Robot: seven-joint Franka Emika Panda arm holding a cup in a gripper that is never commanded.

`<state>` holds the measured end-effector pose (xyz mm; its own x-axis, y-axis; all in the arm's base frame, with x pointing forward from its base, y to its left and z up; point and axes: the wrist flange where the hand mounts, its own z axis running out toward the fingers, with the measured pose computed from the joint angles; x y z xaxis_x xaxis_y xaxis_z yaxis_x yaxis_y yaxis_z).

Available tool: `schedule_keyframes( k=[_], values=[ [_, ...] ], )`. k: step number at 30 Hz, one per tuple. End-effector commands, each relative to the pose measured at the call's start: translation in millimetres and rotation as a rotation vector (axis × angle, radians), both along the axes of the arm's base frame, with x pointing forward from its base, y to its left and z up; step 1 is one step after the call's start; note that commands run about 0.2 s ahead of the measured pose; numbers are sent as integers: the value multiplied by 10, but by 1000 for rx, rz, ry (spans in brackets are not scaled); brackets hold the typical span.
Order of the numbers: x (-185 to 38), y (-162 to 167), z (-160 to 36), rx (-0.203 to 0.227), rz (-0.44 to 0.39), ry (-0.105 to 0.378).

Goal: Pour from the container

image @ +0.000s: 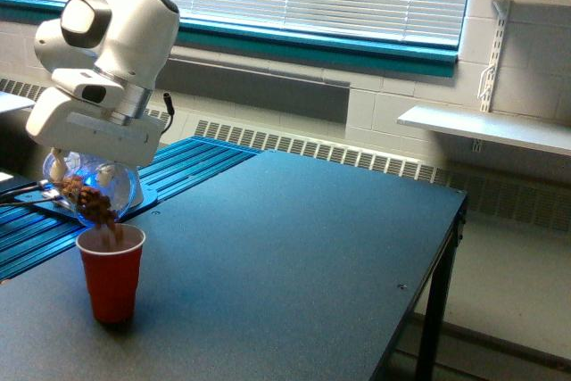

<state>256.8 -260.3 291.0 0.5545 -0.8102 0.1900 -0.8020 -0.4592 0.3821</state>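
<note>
The clear rounded container [94, 186] hangs tilted just above the red cup [111, 272], with its mouth down toward the cup's rim. Brown pieces [98, 205] sit inside it and some are falling into the cup. My gripper [89, 167] is shut on the container from the side; the white hand body hides most of the fingers. The red cup stands upright on the dark table [294, 256] near the exterior view's left edge.
A teal slatted surface [178, 162] lies behind the cup at the exterior view's left. The table's right edge [451, 247] drops to the floor. A white shelf [486, 127] and a radiator run along the back wall under the window blinds.
</note>
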Motion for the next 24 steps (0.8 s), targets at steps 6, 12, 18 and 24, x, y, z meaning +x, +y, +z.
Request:
schedule_keyframes(
  k=[6,12,18,24],
  values=[
    [-8,0,-10,-9,60,52],
    [11,5,2,-9,80,66],
    [33,20,13,-3,98,78],
    [47,36,13,3,115,91]
  ],
)
